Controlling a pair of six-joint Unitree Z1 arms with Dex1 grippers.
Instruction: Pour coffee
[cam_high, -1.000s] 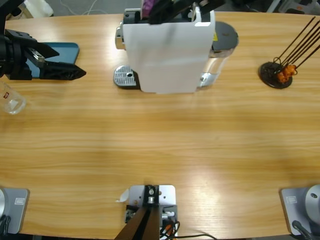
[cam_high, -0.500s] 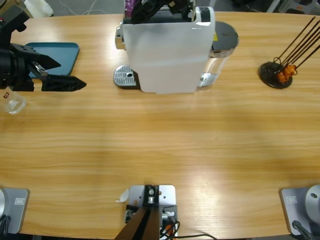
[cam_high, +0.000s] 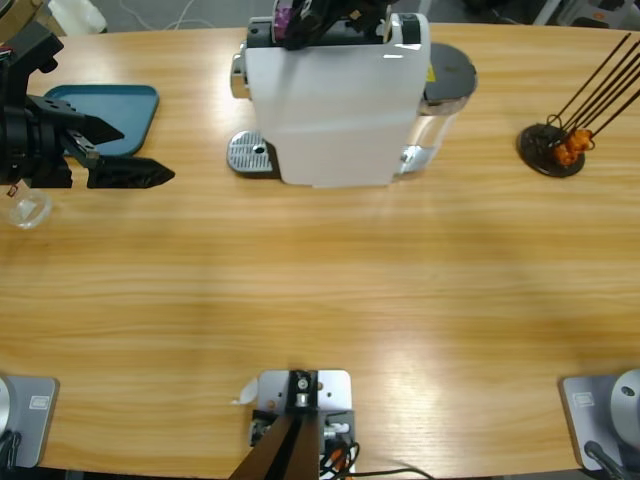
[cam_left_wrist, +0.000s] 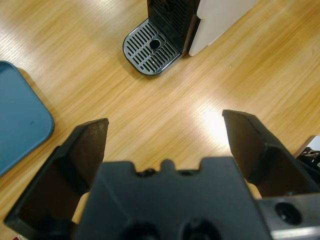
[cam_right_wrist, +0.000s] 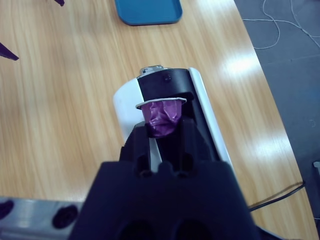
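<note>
A white coffee machine (cam_high: 335, 100) stands at the back middle of the table, its round metal drip tray (cam_high: 252, 153) on its left side. Over the machine's top my right gripper (cam_high: 300, 15) is shut on a purple capsule (cam_right_wrist: 162, 117), held just above the black top slot (cam_right_wrist: 172, 85). My left gripper (cam_high: 147, 152) hovers at the table's left, open wide with nothing between its jaws, pointing towards the drip tray (cam_left_wrist: 152, 47). A clear glass cup (cam_high: 28, 208) stands near the left edge, in front of the left arm. No coffee shows in any view.
A blue tray (cam_high: 100, 110) lies at the back left, partly under the left arm. A dark holder with thin sticks (cam_high: 552, 150) sits at the far right. Bare wood spreads across the middle and front of the table.
The left gripper has drifted a little towards the table's front, uncovering more of the blue tray. The right gripper with the capsule has shifted slightly over the machine's top.
</note>
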